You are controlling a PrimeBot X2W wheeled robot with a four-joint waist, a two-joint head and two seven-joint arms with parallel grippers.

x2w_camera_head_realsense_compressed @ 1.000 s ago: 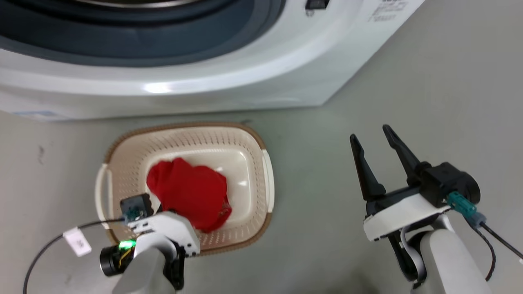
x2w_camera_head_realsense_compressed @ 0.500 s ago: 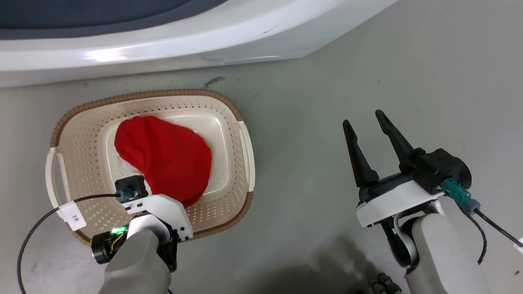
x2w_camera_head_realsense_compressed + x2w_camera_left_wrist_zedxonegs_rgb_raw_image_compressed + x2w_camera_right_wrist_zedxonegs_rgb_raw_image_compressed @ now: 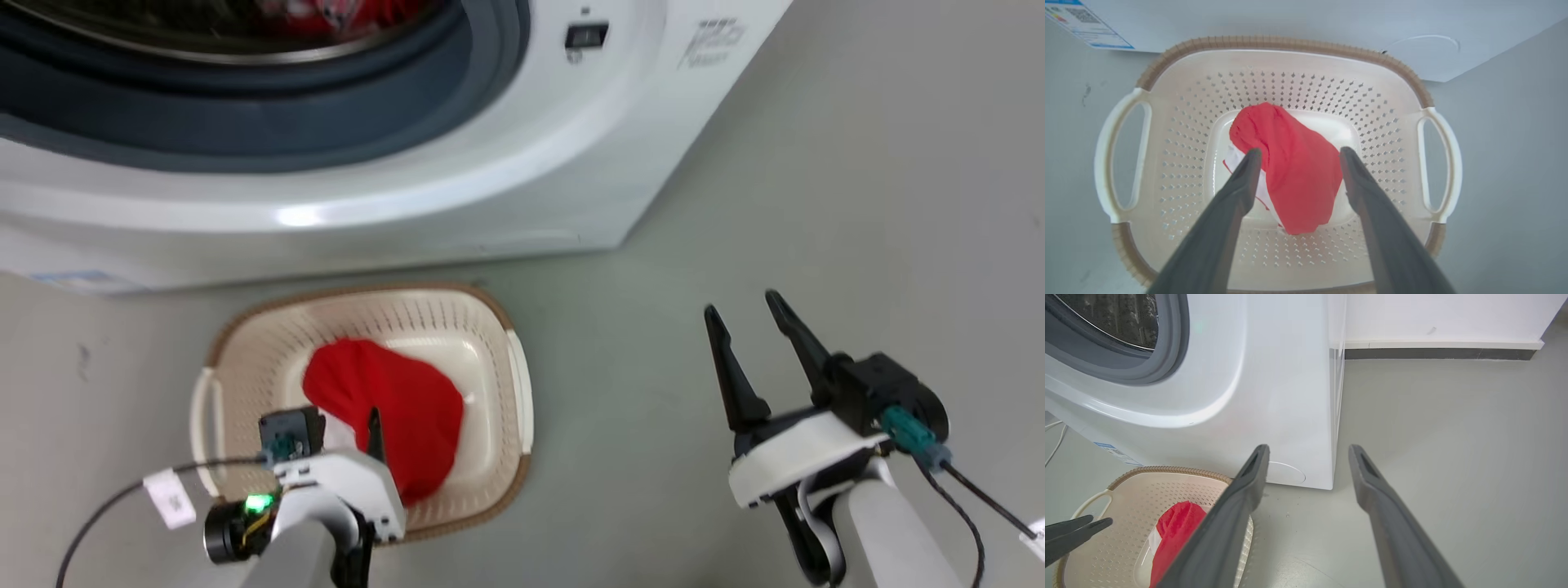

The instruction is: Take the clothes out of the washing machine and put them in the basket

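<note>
Above basket (image 3: 1274,43): open overhead; red garment (image 3: 1290,171) heaped on its middle.
Behind basket: washing machine (image 3: 571,163) front, close.
Right of basket: open floor (image 3: 816,204).

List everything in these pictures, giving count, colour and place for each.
washing machine: one, white, behind the basket
rubber ring: one, grey, round the machine's opening
clothes in the drum: count unclear, red, inside the machine
basket: one, cream with brown rim, on the floor in front of the machine
garment: one, red with white trim, lying in the basket
floor: one, grey, under everything
skirting: one, dark strip, foot of the white wall
left gripper: one, dark, jaws open, over the garment
right gripper: one, dark, jaws open and empty, over the floor right of the basket
</note>
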